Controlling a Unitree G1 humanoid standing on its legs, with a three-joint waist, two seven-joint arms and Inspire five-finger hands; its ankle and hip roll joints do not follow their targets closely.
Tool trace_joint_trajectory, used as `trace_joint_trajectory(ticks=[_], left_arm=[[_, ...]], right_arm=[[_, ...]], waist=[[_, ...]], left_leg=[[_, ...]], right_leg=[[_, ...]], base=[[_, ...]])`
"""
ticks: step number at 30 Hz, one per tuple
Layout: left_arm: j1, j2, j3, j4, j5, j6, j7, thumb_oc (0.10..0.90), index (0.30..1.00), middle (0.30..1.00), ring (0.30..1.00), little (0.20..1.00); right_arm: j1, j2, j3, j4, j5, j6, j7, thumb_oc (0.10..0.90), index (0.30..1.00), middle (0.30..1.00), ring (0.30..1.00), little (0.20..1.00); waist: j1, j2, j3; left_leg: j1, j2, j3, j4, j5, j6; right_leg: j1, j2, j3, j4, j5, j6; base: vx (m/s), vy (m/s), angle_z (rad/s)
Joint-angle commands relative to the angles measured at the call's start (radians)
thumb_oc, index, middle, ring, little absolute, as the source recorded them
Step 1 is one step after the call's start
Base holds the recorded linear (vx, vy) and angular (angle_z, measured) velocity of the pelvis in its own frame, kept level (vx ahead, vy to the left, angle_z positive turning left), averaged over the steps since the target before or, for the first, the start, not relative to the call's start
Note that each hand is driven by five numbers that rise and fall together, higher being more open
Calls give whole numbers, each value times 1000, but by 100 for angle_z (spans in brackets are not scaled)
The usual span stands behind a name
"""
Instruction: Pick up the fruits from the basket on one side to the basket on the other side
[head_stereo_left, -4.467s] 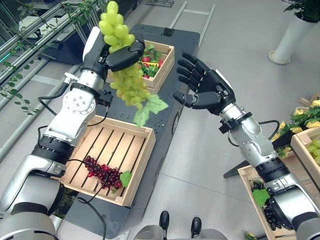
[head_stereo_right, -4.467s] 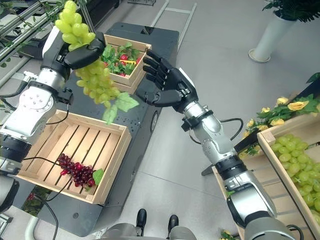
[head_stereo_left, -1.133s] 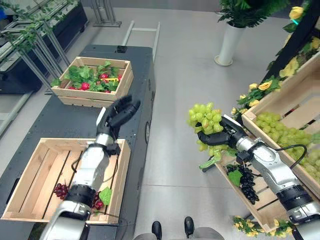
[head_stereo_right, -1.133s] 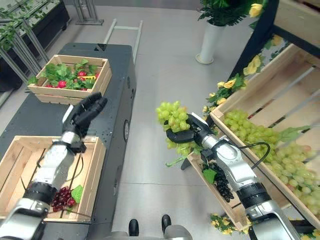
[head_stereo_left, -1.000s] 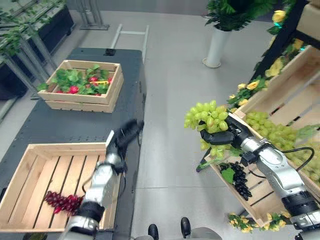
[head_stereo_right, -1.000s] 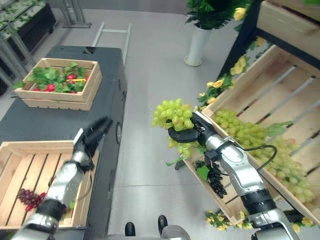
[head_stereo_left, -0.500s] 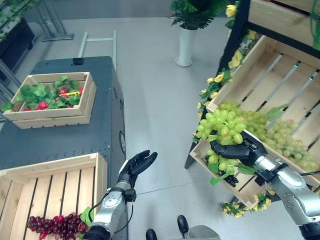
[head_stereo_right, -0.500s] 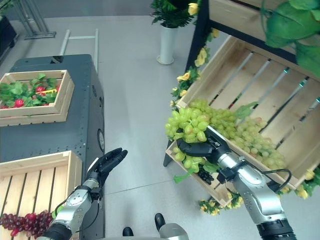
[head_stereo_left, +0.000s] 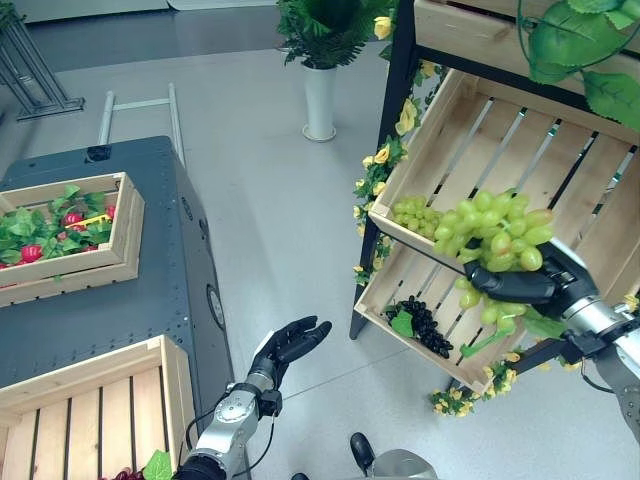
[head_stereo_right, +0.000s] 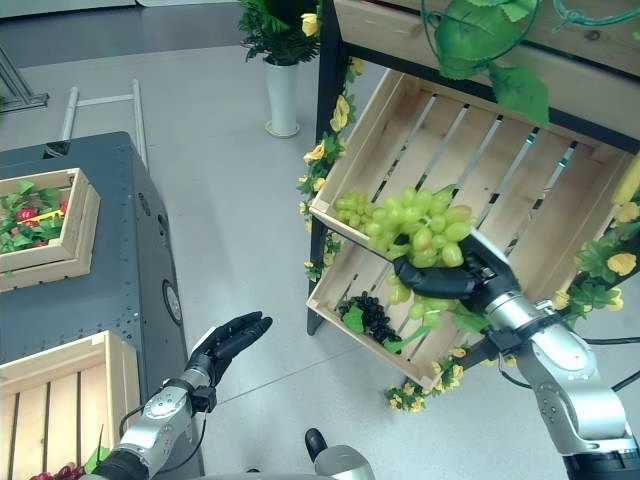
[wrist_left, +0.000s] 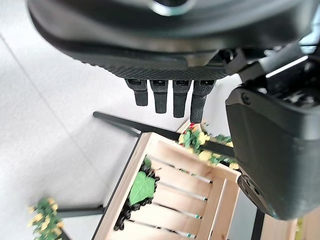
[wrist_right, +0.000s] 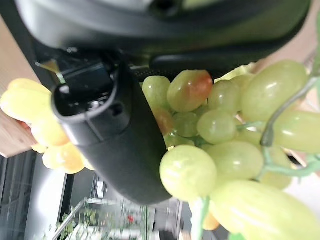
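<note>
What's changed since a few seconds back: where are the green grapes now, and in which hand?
The green grape bunch passed from the left hand to the right hand, which has carried it to the slanted shelf crate holding other green grapes. The left hand let go, lowered, open. The right hand still grips the bunch.

the floor (head_stereo_left: 260, 215) is smooth and grey, with thin lines between big tiles. a tall white pot (head_stereo_left: 320, 100) stands on it, holding a leafy green plant (head_stereo_left: 325, 28). a dark grey cart (head_stereo_left: 120, 300) with small bolts on top sits on the left side. a black rack (head_stereo_right: 325, 120) on the right has yellow flowers (head_stereo_left: 405, 118) and big green leaves (head_stereo_right: 480, 40) on it. a metal frame (head_stereo_left: 140, 105) lies flat behind the cart.
</note>
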Motion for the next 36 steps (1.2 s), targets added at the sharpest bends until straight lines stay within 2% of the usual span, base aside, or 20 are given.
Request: trace_joint_trajectory(ticks=[1,3,6,8,10,14,17,23,27,36], left_arm=[[-77,30,-36,22,19,-57,-17,800,900,900,900,900],[-75,34,-37,25,15,-55,-20,800,900,900,900,900],[-68,36,-36,39,10,-66,-35,800,900,900,900,900],[-55,43,-37,22,-2,-64,-49,800,900,900,900,900],[-56,53,-45,17,-2,-63,-49,800,900,900,900,900],[-78,65,-64,22,5,-40,-50,800,900,900,900,900],[-80,67,-66,34,6,-39,-62,800,900,900,900,900],[-65,77,-75,31,8,-42,-75,800,900,900,900,900],[-70,86,-86,20,18,-36,-75,800,900,900,900,900],[-77,93,-96,9,13,-25,-93,800,900,900,900,900]], right_arm=[[-225,-88,-120,89,-18,-183,-87,400,300,300,300,300],[-247,-120,-121,123,-24,-168,-95,400,300,300,300,300],[-275,-172,-122,207,-106,-156,-119,400,300,300,300,300],[-292,-236,-107,296,-160,-151,-146,400,300,300,300,300],[-309,-267,-96,351,-150,-145,-158,400,300,300,300,300],[-420,-325,-18,489,-195,-93,-204,400,300,300,300,300],[-464,-351,20,544,-244,-88,-213,400,300,300,300,300],[-557,-457,154,687,-491,-92,-220,400,300,300,300,300],[-602,-479,217,728,-523,-55,-214,400,300,300,300,300],[-688,-468,336,848,-586,-26,-157,400,300,300,300,300]], waist=[[40,-10,-78],[44,-12,-83],[55,-20,-91],[70,-27,-97],[83,-34,-95],[112,-47,-86],[117,-47,-88],[132,-47,-94],[141,-50,-91],[155,-47,-88]], left_leg=[[0,-15,-66,9,-113,-11],[-1,-15,-69,9,-113,-12],[-2,-15,-76,9,-112,-14],[-8,-17,-88,9,-111,-13],[-12,-18,-98,9,-108,-12],[-18,-18,-123,9,-106,-10],[-14,-20,-130,9,-107,-11],[-13,-26,-141,9,-104,-12],[-17,-28,-147,9,-102,-12],[-14,-30,-150,9,-101,-13]], right_leg=[[32,55,-37,2,-26,12],[32,54,-40,2,-26,13],[33,51,-51,2,-26,14],[30,50,-55,2,-27,13],[28,49,-61,2,-25,14],[30,48,-80,2,-25,12],[35,47,-86,2,-26,10],[37,44,-93,2,-26,8],[35,42,-98,2,-25,8],[36,38,-110,2,-24,8]], base=[[47,20,1],[41,14,2],[12,0,1],[0,0,0],[-14,-26,4],[-24,-29,2],[2,-9,2],[6,-5,9],[-13,-7,4],[0,0,0]])
